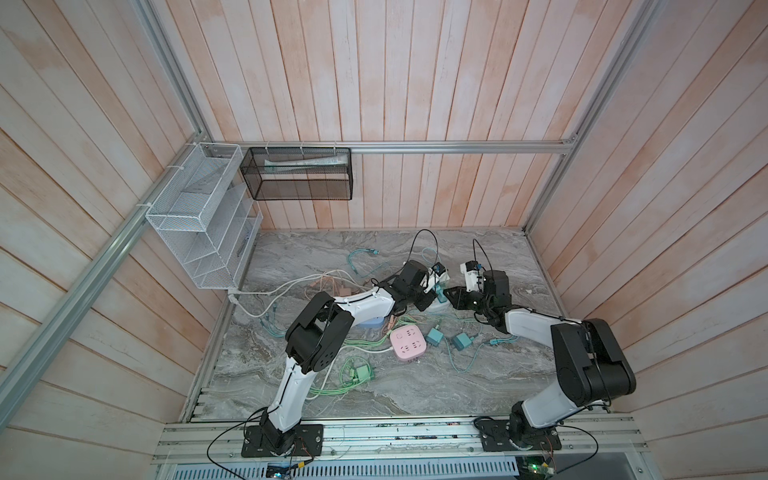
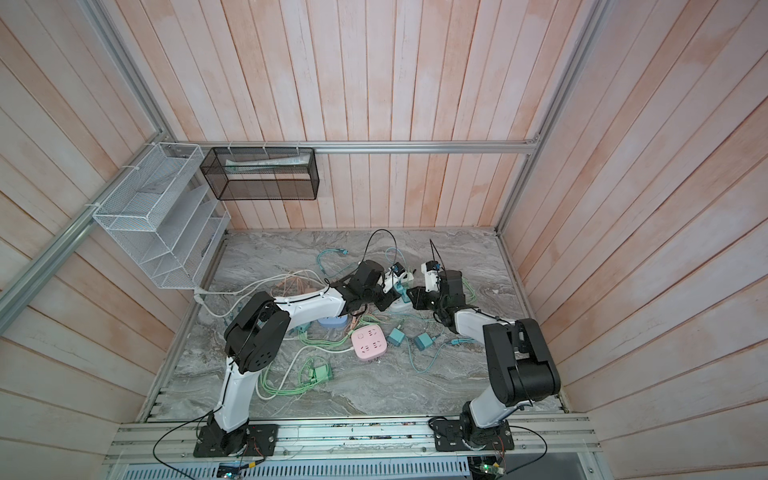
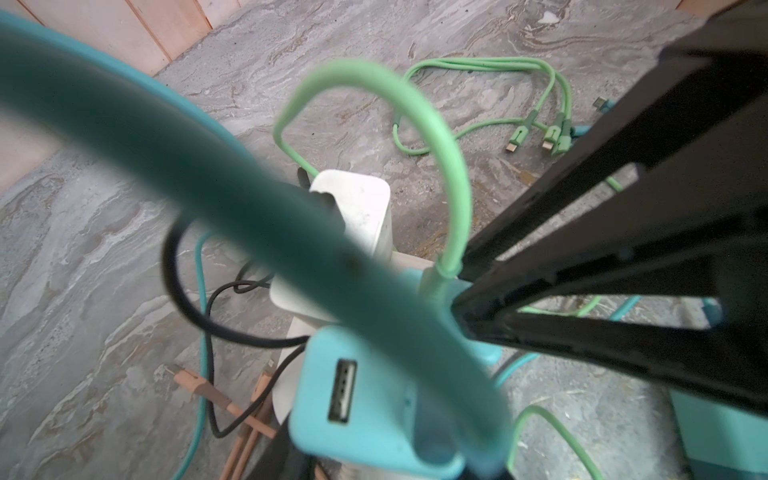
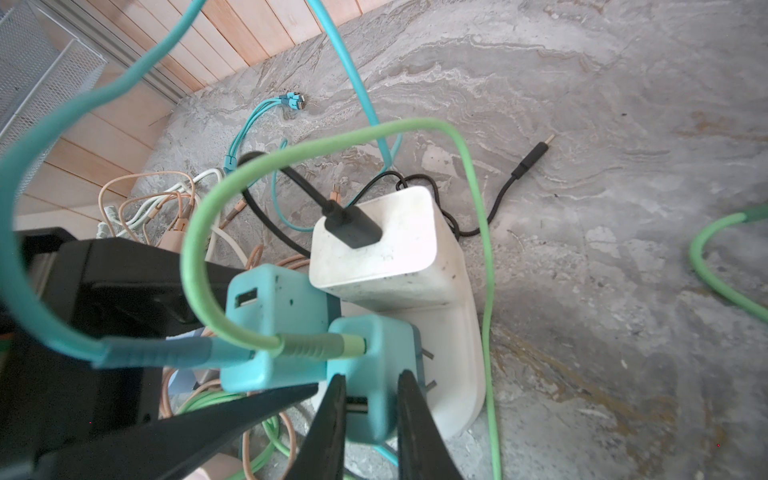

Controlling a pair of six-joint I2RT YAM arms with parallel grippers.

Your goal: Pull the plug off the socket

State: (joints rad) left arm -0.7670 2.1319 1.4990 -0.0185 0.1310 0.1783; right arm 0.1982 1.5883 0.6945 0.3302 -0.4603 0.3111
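Teal plug sits tilted in the white socket strip, prongs partly showing, far-middle on the marble table; right gripper fingers clamp it, left gripper grips the second teal plug just beside it

Robot lab test cell: aluminium frame, plank walls, marble tabletop
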